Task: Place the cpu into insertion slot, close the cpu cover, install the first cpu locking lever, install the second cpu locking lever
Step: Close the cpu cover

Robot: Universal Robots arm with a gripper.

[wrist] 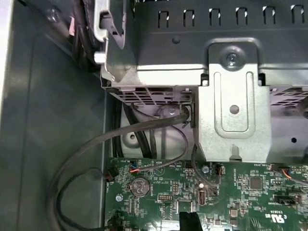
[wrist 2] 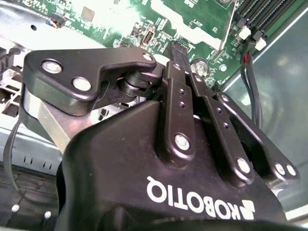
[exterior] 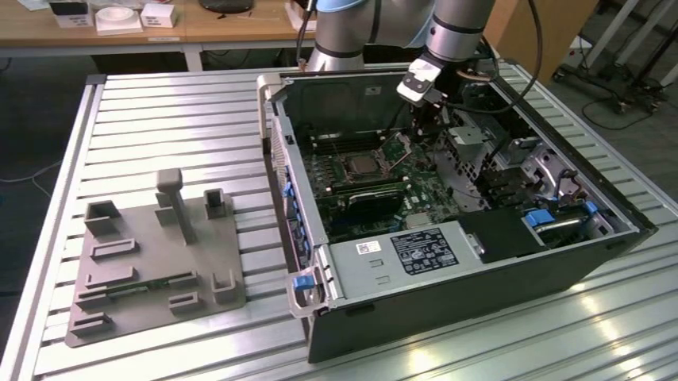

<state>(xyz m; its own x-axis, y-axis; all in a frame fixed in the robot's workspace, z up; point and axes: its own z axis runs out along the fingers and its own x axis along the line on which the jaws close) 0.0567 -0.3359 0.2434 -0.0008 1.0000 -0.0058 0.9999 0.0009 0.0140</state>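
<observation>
While the cpu (exterior: 361,165) lay flat in the insertion slot (exterior: 339,170) near the centre of the exterior view, the cpu cover (exterior: 398,146) stood raised on edge just to the slot's right, so it was not yet closed. The gripper (exterior: 421,127) hung just above that raised plate inside the computer case (exterior: 487,165). In the second wrist view its fingers (wrist 2: 175,96) looked drawn together into one narrow tip, with nothing visibly held. The likeliest fault seemed to be a glancing push. A thin tip meeting a thin tilted frame off-centre could slide off it and strike the green motherboard (wrist: 240,192), or twist the hinge instead of folding it. The black cables (wrist: 86,149) looping at the left of the first wrist view, and the metal bracket (wrist: 233,110) at its upper right, sat close enough to snag or block a sideways move.
</observation>
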